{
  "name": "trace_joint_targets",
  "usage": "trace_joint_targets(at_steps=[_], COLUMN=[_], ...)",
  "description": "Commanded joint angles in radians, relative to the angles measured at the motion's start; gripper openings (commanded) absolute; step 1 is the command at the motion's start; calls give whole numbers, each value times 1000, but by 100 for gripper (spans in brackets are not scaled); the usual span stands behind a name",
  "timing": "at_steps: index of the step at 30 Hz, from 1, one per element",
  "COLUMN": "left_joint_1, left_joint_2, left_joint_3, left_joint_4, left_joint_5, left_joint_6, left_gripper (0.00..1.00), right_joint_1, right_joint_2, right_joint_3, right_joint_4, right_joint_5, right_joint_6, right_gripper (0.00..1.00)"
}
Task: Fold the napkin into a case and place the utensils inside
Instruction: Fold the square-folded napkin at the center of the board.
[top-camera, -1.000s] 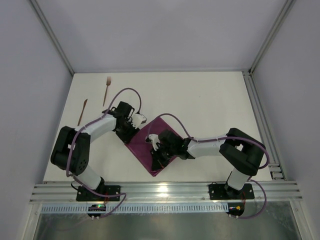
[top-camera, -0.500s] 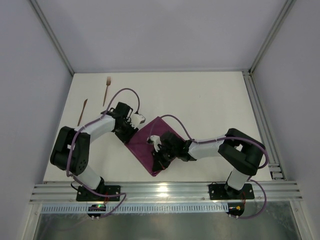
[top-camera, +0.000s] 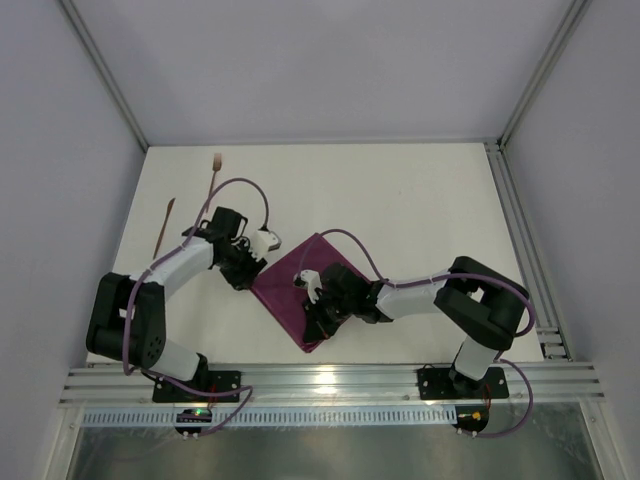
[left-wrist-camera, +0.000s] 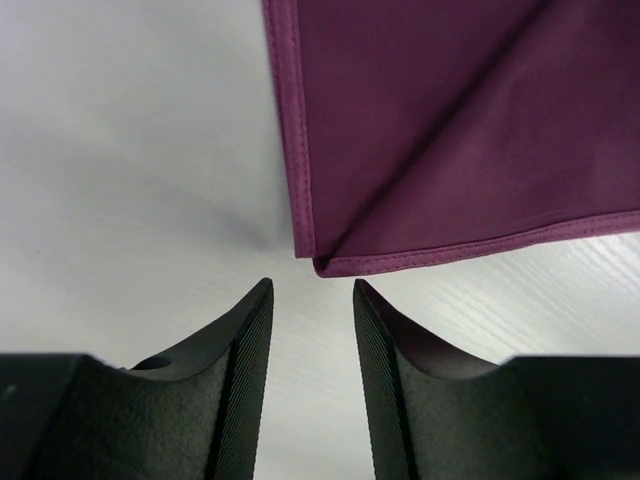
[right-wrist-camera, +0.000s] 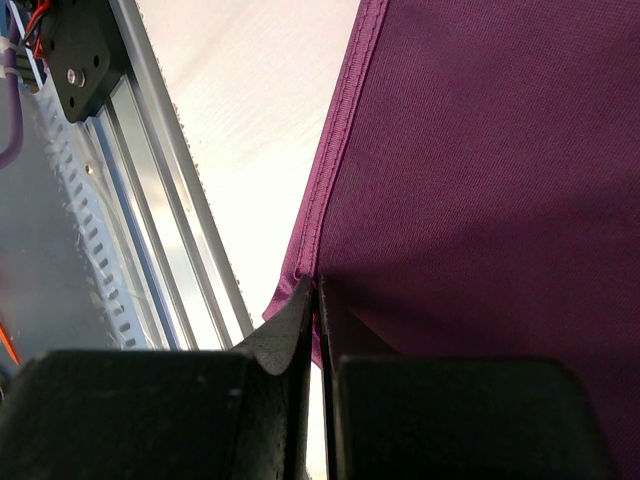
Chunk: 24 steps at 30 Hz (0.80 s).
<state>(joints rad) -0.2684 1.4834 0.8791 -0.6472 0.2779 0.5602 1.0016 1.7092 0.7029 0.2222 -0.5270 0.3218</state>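
The plum-purple napkin (top-camera: 285, 288) lies folded as a diamond on the table's near middle. My left gripper (top-camera: 248, 274) stands open just left of the cloth's left corner (left-wrist-camera: 322, 264); nothing is between its fingers (left-wrist-camera: 250, 330) and they do not touch the cloth. My right gripper (top-camera: 312, 333) is shut on the napkin's hem (right-wrist-camera: 335, 180) beside its near corner, close to the table's front rail. The utensils lie at the far left: the fork (top-camera: 213, 178) and the knife-like stick (top-camera: 164, 224), both apart from the grippers. No finished case shows.
Aluminium rails (top-camera: 330, 380) run along the near edge, right beside the right gripper (right-wrist-camera: 318, 292) and seen as metal strips (right-wrist-camera: 160, 200) in its wrist view. A rail (top-camera: 515, 240) also lines the table's right side. Grey walls enclose the white table (top-camera: 420, 200).
My left arm has drawn back to the left, off the napkin's left corner, its jaws staying open. The right gripper has stayed in place, still pinching the hem.
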Motion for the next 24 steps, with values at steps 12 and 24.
trace_joint_targets(at_steps=[12, 24], left_joint_1=[-6, -6], left_joint_2=[51, 92], left_joint_3=[-29, -17], left_joint_4=[78, 95], left_joint_5=[27, -8], left_joint_6=[67, 21], left_gripper=[34, 0], right_joint_1=[3, 5], right_joint_2=[9, -31], right_joint_3=[4, -3], right_joint_4=[-1, 9], right_joint_5=[13, -21], right_joint_6=[-24, -29], right_gripper=[4, 4])
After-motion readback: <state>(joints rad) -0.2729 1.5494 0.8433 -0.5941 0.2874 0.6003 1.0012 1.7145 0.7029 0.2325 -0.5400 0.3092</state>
